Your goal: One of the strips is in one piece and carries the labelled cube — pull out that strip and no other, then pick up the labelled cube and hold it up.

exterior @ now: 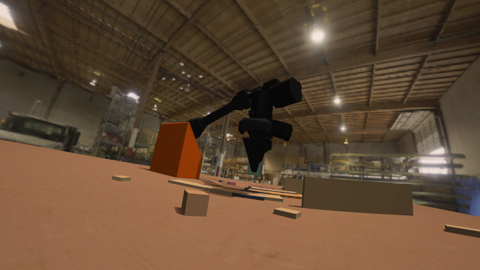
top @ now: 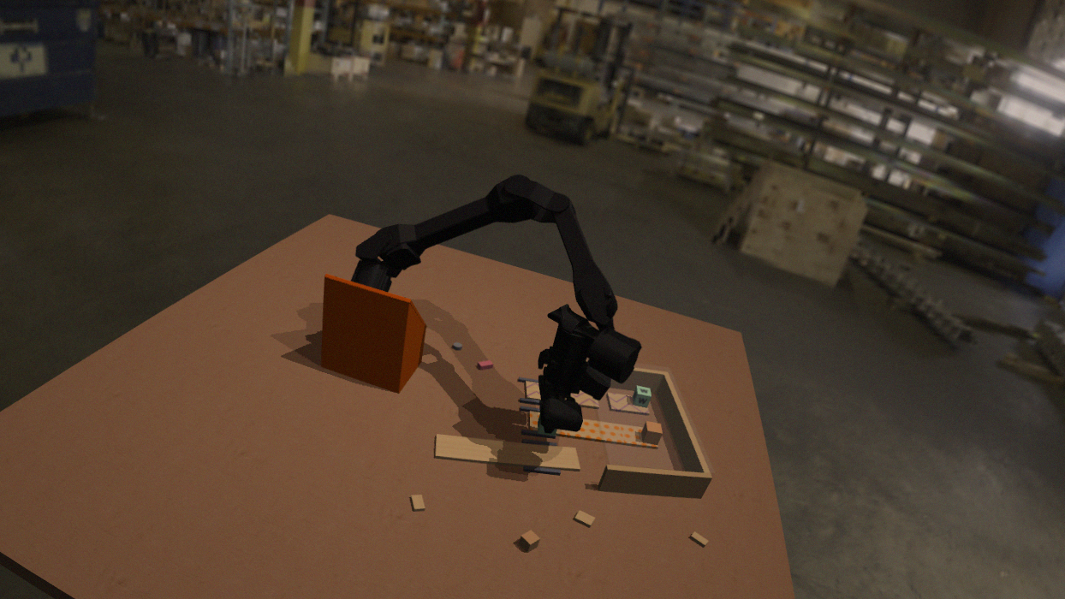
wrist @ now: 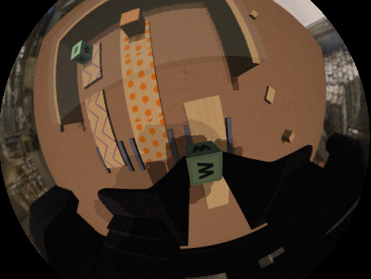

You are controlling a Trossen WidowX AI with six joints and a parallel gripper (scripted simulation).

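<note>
While the jaws grip the W cube [wrist: 204,164] aloft, it hangs above the plain strip [top: 506,452], outside the walled pen [top: 688,439].

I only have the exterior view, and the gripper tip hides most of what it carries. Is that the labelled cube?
Observer: Yes. The wrist view shows a teal cube marked W pinched between the fingers of the gripper.
Operator: Which strip lies pulled out?
Observer: From the top, the plain pale wooden strip lies outside the open-fronted wooden tray. The orange-dotted strip runs into the tray.
Operator: Any other cube like it?
Observer: A second teal cube sits inside the tray, on the far piece of the split zigzag strip.
</note>
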